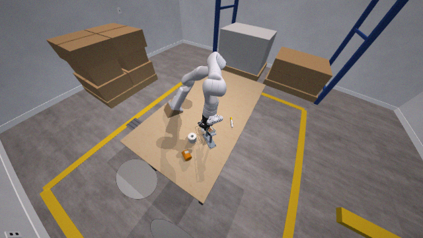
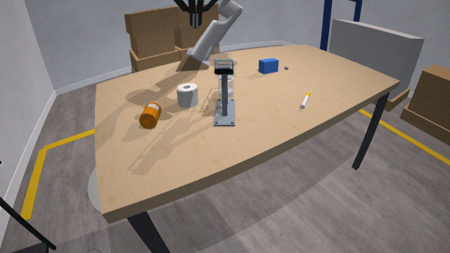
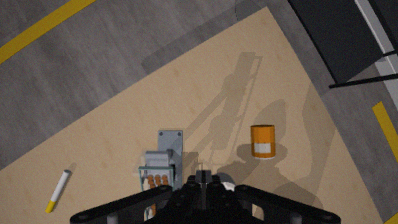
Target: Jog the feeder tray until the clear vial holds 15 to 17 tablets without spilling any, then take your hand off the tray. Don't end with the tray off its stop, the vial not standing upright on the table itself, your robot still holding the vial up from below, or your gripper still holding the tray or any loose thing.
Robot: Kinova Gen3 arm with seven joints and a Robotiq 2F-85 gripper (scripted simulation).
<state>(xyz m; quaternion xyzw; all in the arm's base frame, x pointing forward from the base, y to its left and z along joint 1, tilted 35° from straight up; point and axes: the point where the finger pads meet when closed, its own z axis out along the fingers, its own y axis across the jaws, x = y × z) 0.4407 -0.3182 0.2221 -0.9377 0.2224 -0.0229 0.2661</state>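
Observation:
The feeder tray [image 2: 223,66] [image 3: 159,165] sits on top of a grey post with a base plate [image 2: 224,119] [image 3: 170,139] [image 1: 211,145] near the middle of the table [image 2: 316,77] [image 1: 149,139]. Orange tablets [image 3: 156,180] lie in the tray. The clear vial [image 2: 228,86] stands upright on the table just behind the post. My gripper [image 2: 194,24] [image 3: 203,180] [image 1: 201,126] is shut and empty. It points down, high above the table, beside the tray and not touching it.
A white roll [image 2: 187,95] [image 1: 192,137] and an orange bottle [image 2: 150,115] [image 3: 262,141] [image 1: 186,155] on its side lie left of the post. A white and yellow marker [image 2: 305,100] [image 3: 59,190] [image 1: 231,122] lies to the right. A blue box [image 2: 268,65] sits at the back.

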